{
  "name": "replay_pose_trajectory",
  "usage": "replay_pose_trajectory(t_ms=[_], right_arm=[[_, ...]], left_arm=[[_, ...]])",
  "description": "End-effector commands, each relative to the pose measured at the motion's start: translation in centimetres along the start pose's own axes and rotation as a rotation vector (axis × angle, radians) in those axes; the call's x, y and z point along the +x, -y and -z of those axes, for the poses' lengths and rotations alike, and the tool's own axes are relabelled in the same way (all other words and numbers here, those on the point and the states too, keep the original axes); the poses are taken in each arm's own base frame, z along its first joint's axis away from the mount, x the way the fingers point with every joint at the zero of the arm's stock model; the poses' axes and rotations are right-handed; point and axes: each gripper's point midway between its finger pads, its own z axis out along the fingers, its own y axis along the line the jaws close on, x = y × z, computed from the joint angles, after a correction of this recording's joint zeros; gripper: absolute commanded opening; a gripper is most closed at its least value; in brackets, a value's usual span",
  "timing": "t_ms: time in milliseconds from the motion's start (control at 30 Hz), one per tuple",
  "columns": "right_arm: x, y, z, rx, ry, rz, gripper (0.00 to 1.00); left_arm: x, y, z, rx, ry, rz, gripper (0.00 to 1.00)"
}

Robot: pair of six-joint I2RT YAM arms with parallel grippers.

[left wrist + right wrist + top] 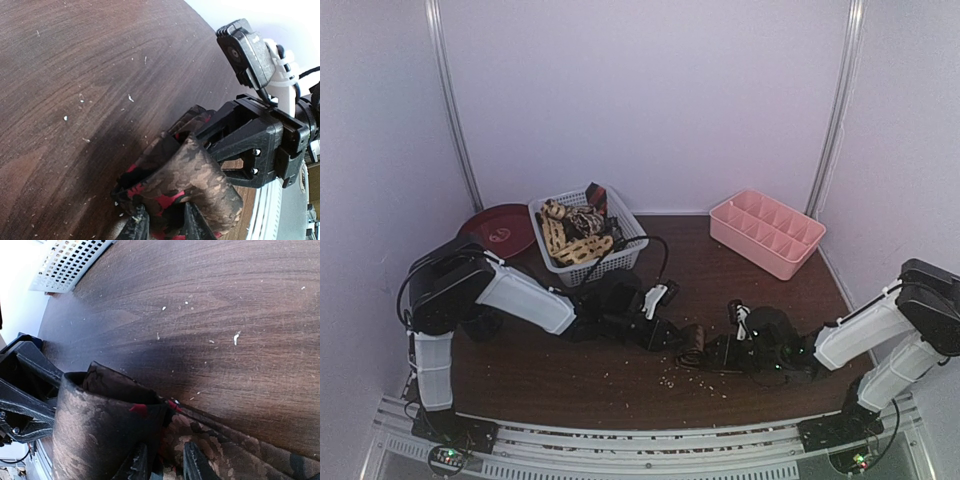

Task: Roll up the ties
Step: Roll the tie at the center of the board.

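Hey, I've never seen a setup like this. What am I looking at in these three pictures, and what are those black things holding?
These are two robot arms bolted at the near edge of a wooden table. The wide picture comes from a fixed camera above and behind them; the other two come from a small camera on each wrist, looking past its own fingers. Each arm ends in a two-finger end effector. The left end effector and the right end effector meet mid-table, both pinching one dark patterned tie with red flecks, partly rolled into a coil. Farther back stand a white basket holding more ties, a pink divided tray and a red plate. Pale crumbs dot the wood.
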Motion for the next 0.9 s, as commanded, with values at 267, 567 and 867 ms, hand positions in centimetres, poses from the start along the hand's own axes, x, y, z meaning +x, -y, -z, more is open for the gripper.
replay_pose_trajectory(t_ms=[267,567,867], right_arm=[[0.1,1.6,1.1,0.159,-0.055,0.101,0.28],[-2.0,1.1,3.0,0.139,0.062,0.034,0.32],[-3.9,-3.0,3.7,-0.055,0.145,-0.06,0.53]], left_arm=[[-0.3,0.2,-0.3,-0.019,0.0,-0.036,0.28],[-0.4,0.2,-0.3,-0.022,0.001,-0.04,0.29],[-0.2,0.2,-0.6,-0.029,-0.008,-0.047,0.3]])
